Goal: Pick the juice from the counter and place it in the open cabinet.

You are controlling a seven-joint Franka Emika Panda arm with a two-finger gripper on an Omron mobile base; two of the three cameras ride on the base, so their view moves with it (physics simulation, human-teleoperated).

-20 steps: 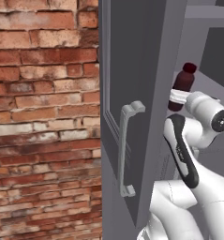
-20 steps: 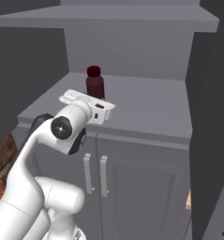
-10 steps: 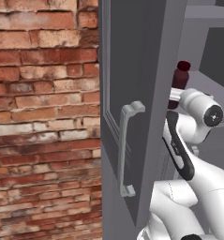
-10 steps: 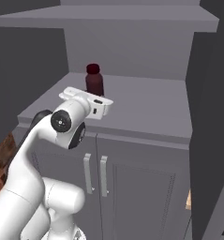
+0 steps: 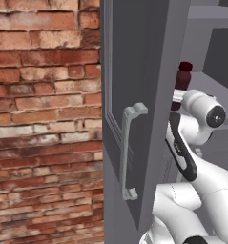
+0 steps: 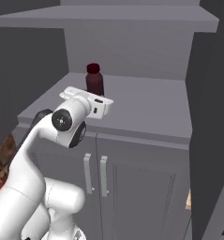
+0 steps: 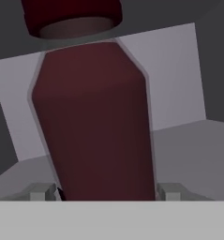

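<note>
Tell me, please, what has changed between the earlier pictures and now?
The gripper has carried the juice a little further over the shelf of the open cabinet, and the forearm has swung slightly with it. The bottle remains upright between the fingers. The cabinet door, its handle and the brick wall are as before.

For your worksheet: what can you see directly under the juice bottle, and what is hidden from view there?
Under the juice lies the grey shelf of the open cabinet. The gripper and its white hand cover the bottle's base, so whether it stands on the shelf or hangs above cannot be seen.
</note>
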